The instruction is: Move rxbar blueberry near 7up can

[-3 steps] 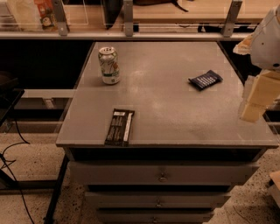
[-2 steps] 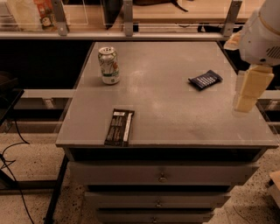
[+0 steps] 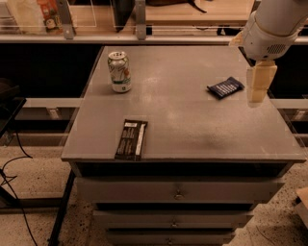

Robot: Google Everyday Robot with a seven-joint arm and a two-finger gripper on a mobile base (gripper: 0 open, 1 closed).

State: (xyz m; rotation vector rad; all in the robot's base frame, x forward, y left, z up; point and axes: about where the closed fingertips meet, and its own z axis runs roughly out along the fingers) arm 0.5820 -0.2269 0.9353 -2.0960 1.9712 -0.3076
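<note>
The rxbar blueberry (image 3: 225, 87) is a small flat navy wrapper with white print, lying on the right side of the grey tabletop (image 3: 183, 120). The 7up can (image 3: 119, 71) stands upright at the far left of the table, well apart from the bar. My gripper (image 3: 258, 89) hangs from the white arm at the upper right, pointing down. It is just right of the blueberry bar and slightly above the table, and it holds nothing that I can see.
A longer black-brown bar with a white stripe (image 3: 131, 139) lies near the table's front left edge. Drawers (image 3: 178, 192) sit below the tabletop. A shelf with a rail and items (image 3: 43, 14) runs along the back.
The arm and gripper have moved left and farther in over the table, closing on the right side of the blueberry bar. The bars and the can have not moved.
</note>
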